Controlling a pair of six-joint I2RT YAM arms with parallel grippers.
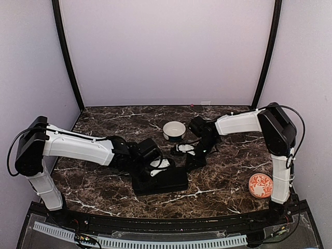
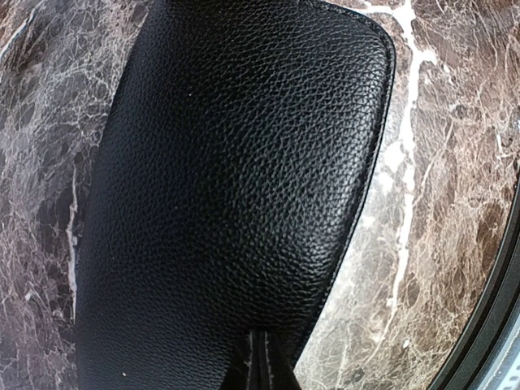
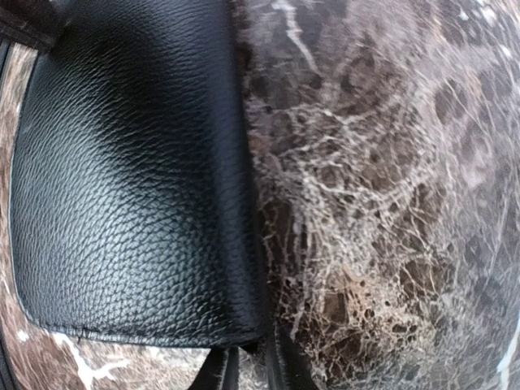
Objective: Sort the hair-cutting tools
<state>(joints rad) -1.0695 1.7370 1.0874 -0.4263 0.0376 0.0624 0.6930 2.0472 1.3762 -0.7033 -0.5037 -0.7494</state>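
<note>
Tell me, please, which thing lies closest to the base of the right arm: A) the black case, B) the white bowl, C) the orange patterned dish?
C: the orange patterned dish lies by the base of the right arm, while the white bowl stands mid-table.

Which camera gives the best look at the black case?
Top external: only there is the black case seen nearly whole. Left wrist shows just close-up grained leather with a stitched edge; right wrist shows one rounded corner.
</note>
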